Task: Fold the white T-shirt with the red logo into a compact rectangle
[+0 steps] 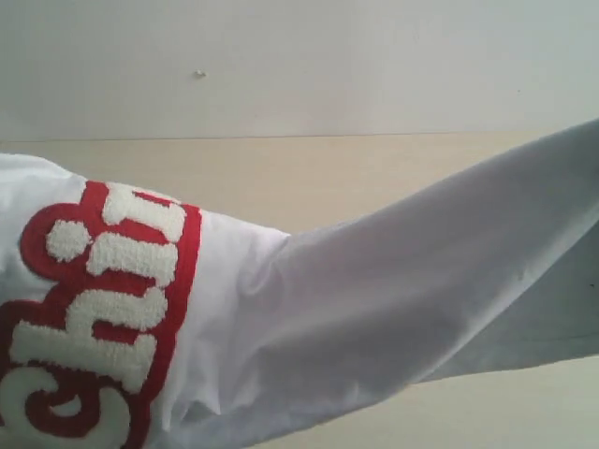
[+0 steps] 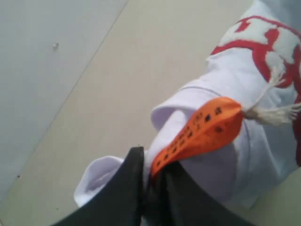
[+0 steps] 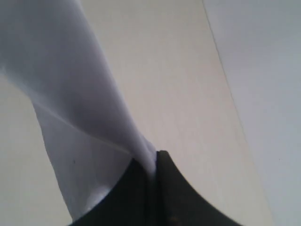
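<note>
The white T-shirt [image 1: 374, 299] hangs stretched across the exterior view, close to the camera. Its red logo [image 1: 103, 309] with fluffy white letters shows at the left, turned on its side. Neither gripper appears in the exterior view. In the left wrist view my left gripper [image 2: 151, 172] is shut on the white T-shirt [image 2: 235, 155] at the neck, with the orange neck tag [image 2: 202, 129] pinched between its black fingers [image 2: 122, 188] and the red logo [image 2: 263, 44] beyond. In the right wrist view my right gripper [image 3: 153, 165] is shut on a taut fold of the white T-shirt [image 3: 70, 84].
A pale wooden tabletop [image 1: 356, 173] lies under the shirt, with a plain light wall [image 1: 299, 65] behind it. A white string [image 2: 275, 113] hangs from the orange tag.
</note>
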`<act>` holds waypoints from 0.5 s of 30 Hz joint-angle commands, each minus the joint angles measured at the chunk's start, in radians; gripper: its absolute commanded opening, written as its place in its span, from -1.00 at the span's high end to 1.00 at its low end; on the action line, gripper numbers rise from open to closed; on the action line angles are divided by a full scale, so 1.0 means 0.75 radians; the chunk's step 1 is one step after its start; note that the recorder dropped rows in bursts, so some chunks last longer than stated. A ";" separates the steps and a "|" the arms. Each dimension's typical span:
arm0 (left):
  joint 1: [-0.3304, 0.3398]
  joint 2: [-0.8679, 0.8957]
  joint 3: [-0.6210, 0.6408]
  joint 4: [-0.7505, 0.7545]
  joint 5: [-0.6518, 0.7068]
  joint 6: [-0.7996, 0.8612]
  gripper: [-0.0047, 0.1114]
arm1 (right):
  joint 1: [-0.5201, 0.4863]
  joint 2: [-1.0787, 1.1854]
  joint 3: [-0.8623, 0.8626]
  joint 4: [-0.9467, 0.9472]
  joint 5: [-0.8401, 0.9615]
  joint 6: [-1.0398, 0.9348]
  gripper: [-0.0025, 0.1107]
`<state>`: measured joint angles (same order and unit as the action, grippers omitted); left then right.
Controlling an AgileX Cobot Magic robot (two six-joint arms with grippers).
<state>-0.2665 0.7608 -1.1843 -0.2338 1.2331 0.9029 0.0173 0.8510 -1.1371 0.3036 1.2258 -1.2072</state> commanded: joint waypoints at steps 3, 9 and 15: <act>-0.231 -0.211 0.008 0.060 -0.016 -0.247 0.92 | 0.054 -0.115 0.006 0.034 -0.006 0.151 0.96; -0.331 -0.316 0.008 0.108 -0.016 -0.436 0.92 | 0.054 -0.169 0.006 0.078 -0.006 0.243 0.96; -0.337 -0.270 0.103 0.231 -0.016 -0.438 0.92 | 0.054 -0.134 0.043 0.064 -0.006 0.266 0.96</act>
<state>-0.5118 0.5276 -1.1490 -0.1127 1.2347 0.5897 0.0542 0.7312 -1.1297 0.3470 1.2330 -1.0283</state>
